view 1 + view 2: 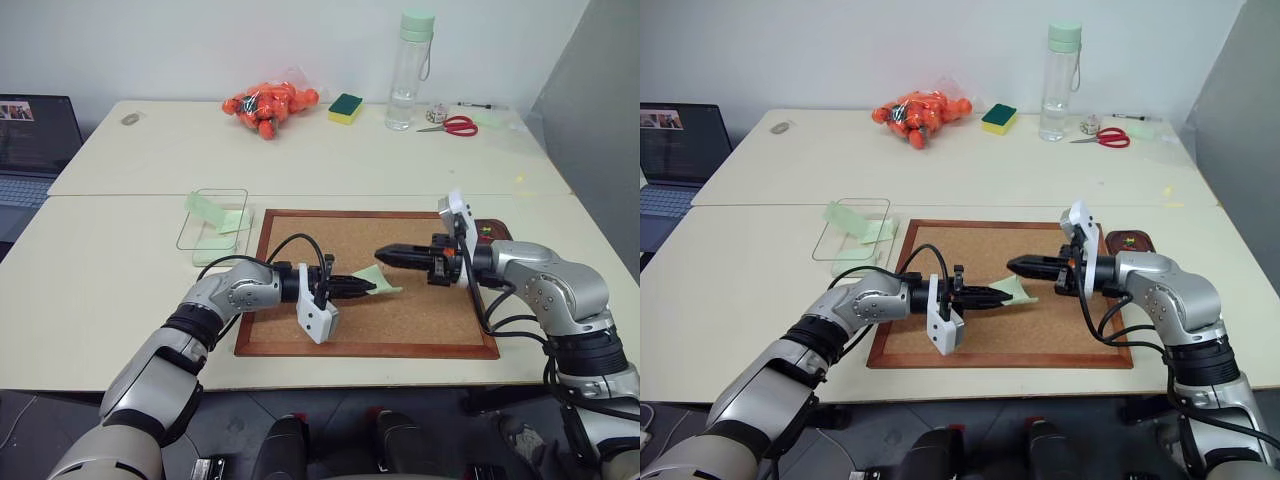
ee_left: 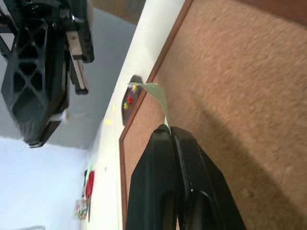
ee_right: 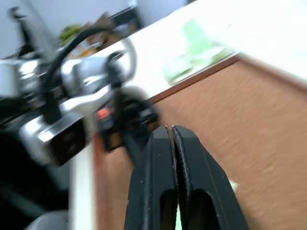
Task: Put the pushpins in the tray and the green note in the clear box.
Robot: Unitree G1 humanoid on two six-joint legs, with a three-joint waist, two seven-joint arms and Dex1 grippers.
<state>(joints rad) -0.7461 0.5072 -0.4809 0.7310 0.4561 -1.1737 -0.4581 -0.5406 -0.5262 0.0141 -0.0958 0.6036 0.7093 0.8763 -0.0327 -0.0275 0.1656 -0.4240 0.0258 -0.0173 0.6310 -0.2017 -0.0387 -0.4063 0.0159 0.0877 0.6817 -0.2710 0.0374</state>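
My left gripper (image 1: 372, 288) hovers over the cork board, shut on one edge of the green note (image 1: 382, 279); the paper curls away from the black fingertips (image 2: 165, 136). My right gripper (image 1: 382, 254) is shut and points left, just above and beyond the note, its tip close to the left one. I see nothing between its fingers (image 3: 168, 143). The dark brown tray (image 1: 1148, 236) sits off the board's far right corner, behind my right wrist, with red, yellow and green pushpins (image 2: 128, 100) in it. The clear box (image 1: 198, 236) lies left of the board with other pale green notes inside.
The wood-framed cork board (image 1: 420, 315) lies in front of me. On the far table are a bag of orange things (image 1: 268, 105), a green-and-yellow sponge (image 1: 346, 107), a clear bottle (image 1: 412, 70) and red scissors (image 1: 458, 125). A laptop (image 1: 35, 140) is at the left.
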